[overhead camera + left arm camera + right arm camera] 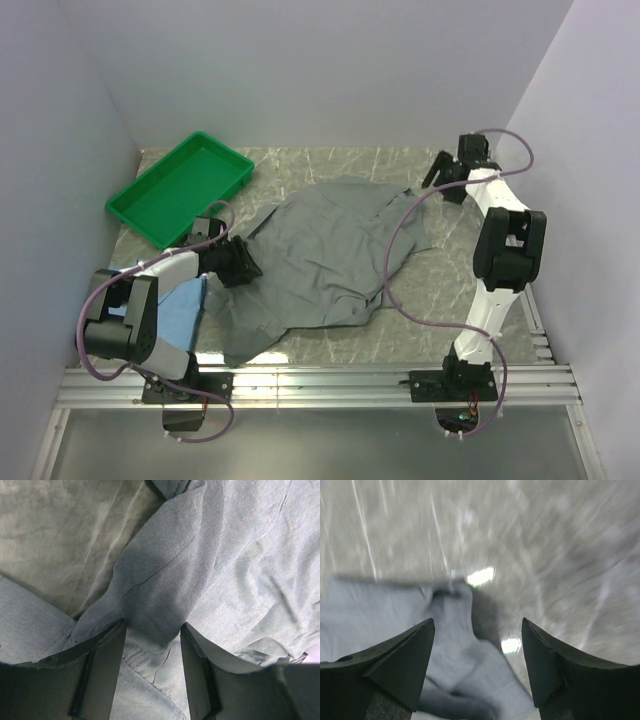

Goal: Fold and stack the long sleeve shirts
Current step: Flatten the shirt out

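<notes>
Grey shirt [330,250] lies crumpled on table [420,335], unfolded; blue shirt [185,298] near left edge, mostly hidden under left arm [130,310]. We see left gripper [152,625] half-spread astride grey fold, grip unclear; right gripper [477,622] wide, empty. We judge folding barely begun, no stack.

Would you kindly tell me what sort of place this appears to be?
Most likely a robotics lab test cell: plain walls box in a marble-patterned table, two robot arms are bolted to an aluminium rail at its near edge, and a grey shirt and green tray lie there.
</notes>
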